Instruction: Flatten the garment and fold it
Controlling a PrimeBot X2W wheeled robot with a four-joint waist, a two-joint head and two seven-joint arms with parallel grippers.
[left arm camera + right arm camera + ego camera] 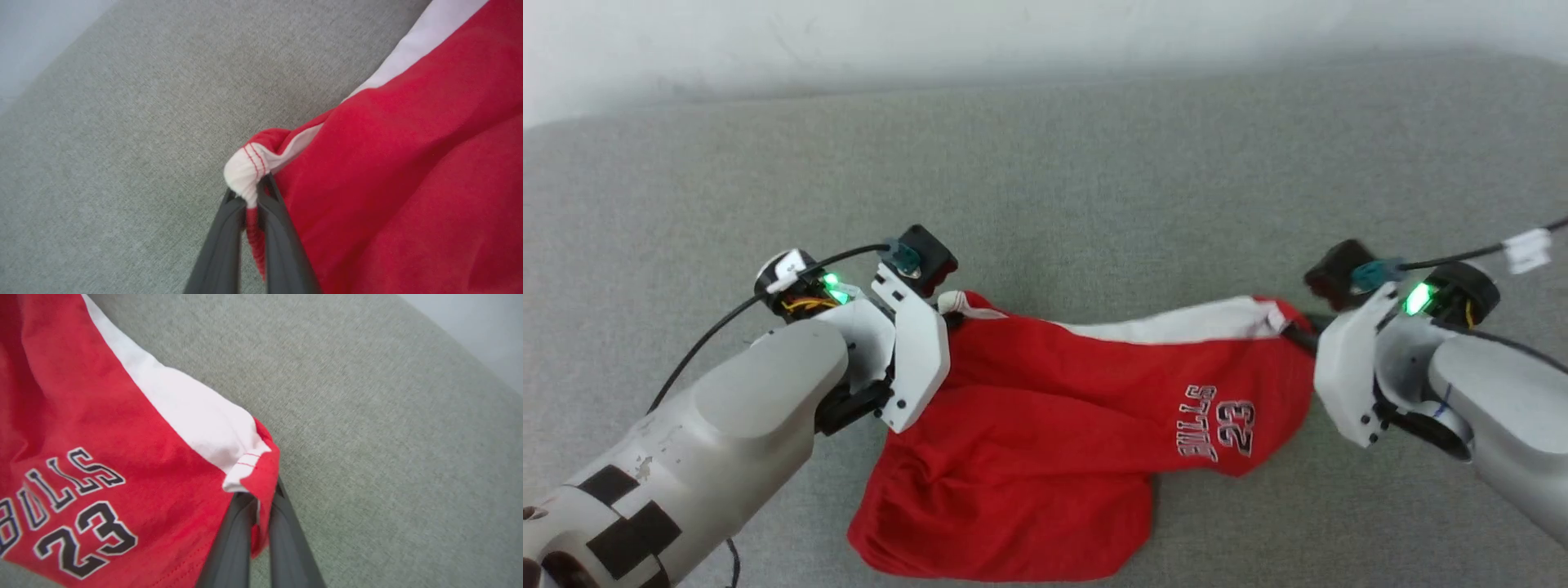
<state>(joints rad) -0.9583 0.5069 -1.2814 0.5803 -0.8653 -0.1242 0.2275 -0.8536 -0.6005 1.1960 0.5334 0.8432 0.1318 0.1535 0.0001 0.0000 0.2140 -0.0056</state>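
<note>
I see the red basketball shorts of thin shiny fabric (1029, 425) strung between my two arms over the grey woven cloth surface (1094, 180). The far edge is pulled fairly straight from side to side, and the rest sags toward me in a rumpled heap on the cloth. The held edge is lifted clear of the surface. My left gripper (250, 195) is clenched on a bunched corner of white ribbed band with thin red lines (245, 169), and a strip of red fabric runs down between its two dark fingers. My right gripper (261, 500) is clamped on the hemmed corner of one leg, where the white side stripe (184, 408) meets the red edge. The "BULLS 23" print (69, 514) sits on that leg near the right gripper, sideways in the head view. A pale wall (931, 41) rises behind the surface
</note>
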